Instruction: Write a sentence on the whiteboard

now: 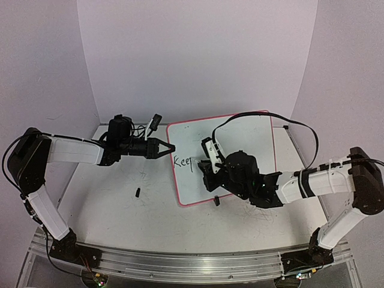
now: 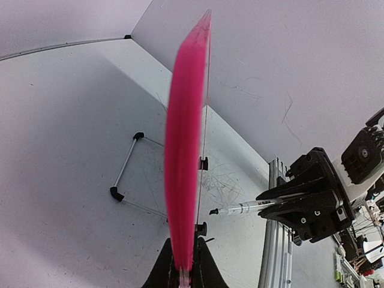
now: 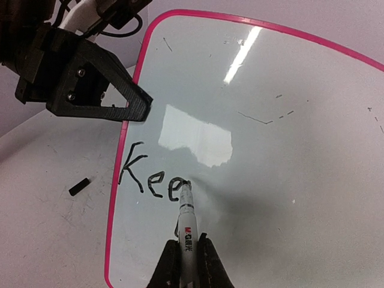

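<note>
Sentence (image 3: 150, 180): black marker letters "Kee" stand at the left side of the board, near its pink edge; most of the line is not yet written
Whiteboard (image 1: 240, 138): lies flat on the table between my two arms, turned slightly askew; the writing face is bare to the right of the letters, apart from a few faint stray ticks
Marker (image 3: 187, 222): white barrel, tip down on the board just after the second "e", leaning back towards my wrist; I judge that lean keeps the tip in the camera's sight while the stroke is made
Right claw (image 3: 187, 261): closed on the marker barrel, well back from the tip
Left claw (image 1: 170, 147): pinched shut on the board's left rim, just above the start of the writing; I judge this grip is there to stop the board sliding under the marker's push
Marker cap (image 1: 137, 192): small black piece lying loose on the table, left of the board and apart from it, out of the writing path
Table (image 1: 120, 204): scuffed grey-white surface with old scribble marks
Step in hand: forming the fourth letter of the first word
</note>
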Controlling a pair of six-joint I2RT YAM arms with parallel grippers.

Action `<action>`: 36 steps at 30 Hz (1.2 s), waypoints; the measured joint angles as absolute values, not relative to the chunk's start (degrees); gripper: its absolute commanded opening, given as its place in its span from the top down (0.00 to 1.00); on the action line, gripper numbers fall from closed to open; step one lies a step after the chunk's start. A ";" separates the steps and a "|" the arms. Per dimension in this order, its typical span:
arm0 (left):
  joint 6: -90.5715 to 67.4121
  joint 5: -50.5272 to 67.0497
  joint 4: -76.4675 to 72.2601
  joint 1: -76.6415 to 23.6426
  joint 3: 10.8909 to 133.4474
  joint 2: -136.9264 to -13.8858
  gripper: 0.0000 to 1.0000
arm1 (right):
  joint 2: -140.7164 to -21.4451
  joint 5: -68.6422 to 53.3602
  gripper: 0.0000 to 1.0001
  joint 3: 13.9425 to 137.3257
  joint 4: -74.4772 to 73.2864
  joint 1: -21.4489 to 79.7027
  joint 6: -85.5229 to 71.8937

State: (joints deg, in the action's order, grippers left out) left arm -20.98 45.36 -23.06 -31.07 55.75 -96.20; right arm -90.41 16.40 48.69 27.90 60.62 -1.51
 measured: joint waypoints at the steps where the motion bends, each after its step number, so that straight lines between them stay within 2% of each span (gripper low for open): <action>1: -20.98 45.36 -23.06 -31.07 55.75 -96.20 0.92 | -90.66 16.40 1.00 48.74 27.93 60.62 -1.50; 36: -20.99 45.28 -23.03 -31.05 55.75 -96.18 0.92 | -93.19 21.20 1.00 49.41 29.92 60.42 -1.74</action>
